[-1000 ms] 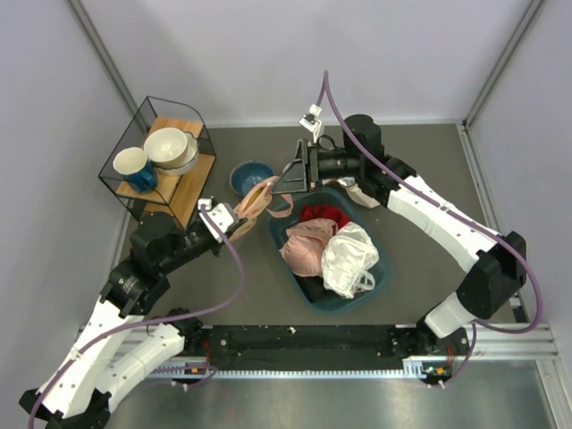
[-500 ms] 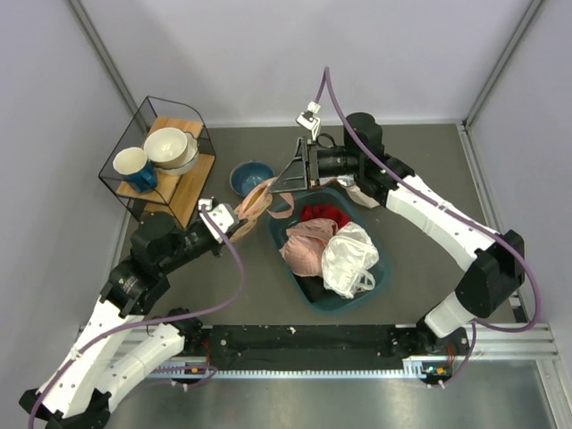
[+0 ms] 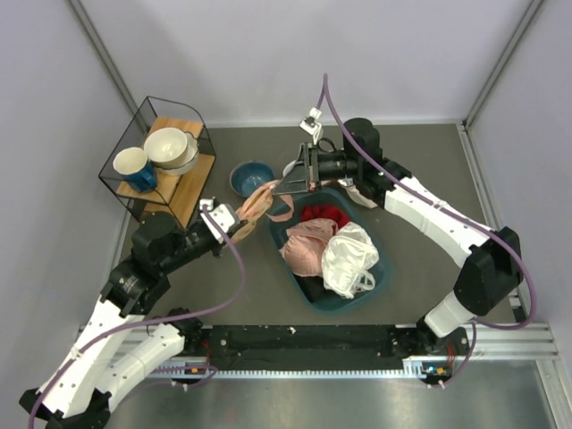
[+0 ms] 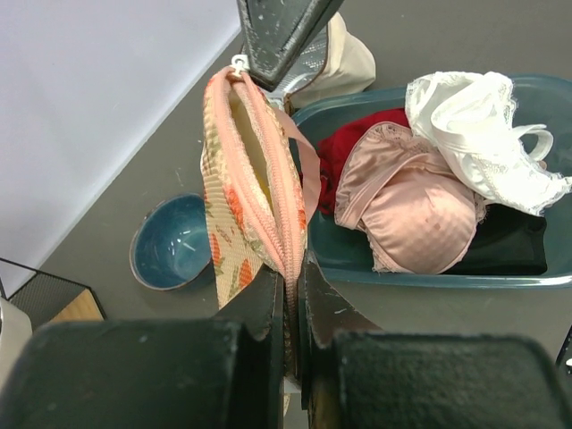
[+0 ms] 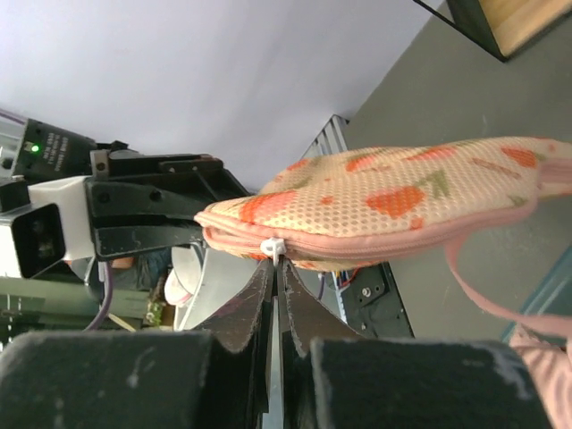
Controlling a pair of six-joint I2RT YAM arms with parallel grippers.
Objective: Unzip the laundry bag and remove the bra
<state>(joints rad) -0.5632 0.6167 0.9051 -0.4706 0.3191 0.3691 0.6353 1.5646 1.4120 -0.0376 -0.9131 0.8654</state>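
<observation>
The peach-pink laundry bag (image 3: 259,198) with orange print hangs on edge between both arms, left of the teal basin. My left gripper (image 3: 234,214) is shut on its zipped edge (image 4: 293,268). My right gripper (image 3: 288,183) is shut at the bag's far end, its tips pinching the small white zip pull (image 5: 273,246). In the left wrist view the zip gapes along the top of the bag (image 4: 241,179). A strip of pale yellow fabric, the bra (image 4: 253,143), shows inside the gap. The pink loop strap (image 5: 483,286) dangles below the bag (image 5: 393,201).
The teal basin (image 3: 308,299) holds a pale pink lacy garment (image 3: 308,246), a white glossy bundle (image 3: 349,259) and red fabric (image 3: 322,214). A blue bowl (image 3: 250,176) sits behind the bag. A wire rack (image 3: 161,152) with mug and bowls stands far left. A beige pouch (image 3: 362,195) lies under the right arm.
My right gripper's jaws were apart and have now closed on the zip pull at the bag's far end. The left gripper and bag have stayed put.
</observation>
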